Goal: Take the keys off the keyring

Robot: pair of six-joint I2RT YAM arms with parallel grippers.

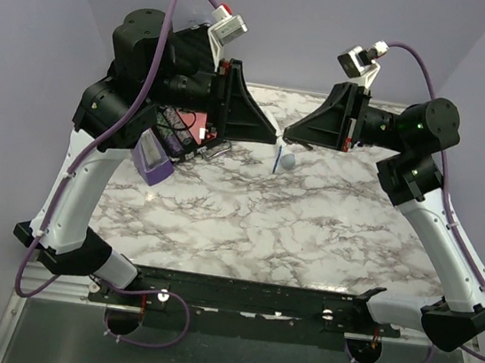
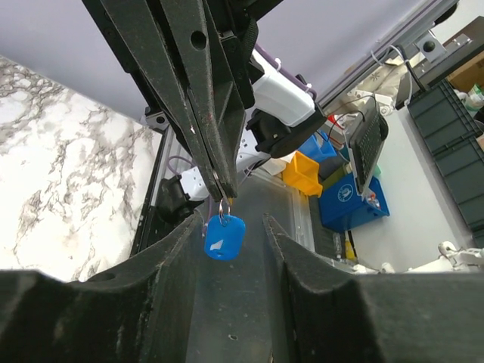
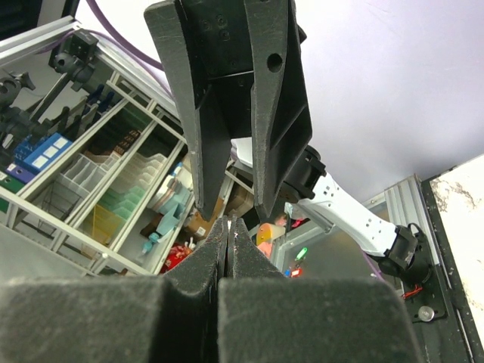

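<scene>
— While the right arm's black hand is pressed shut on the thin wire loop atop the small, glossy bright-blue oval keyring, what could go wrong?

— It dangles in mid-air, above the white marbled tabletop, between the spread fingers of the left hand. Hard, smooth wire slips, so a sideways tug could drop everything. A silver key may hang behind; I can't tell.
</scene>
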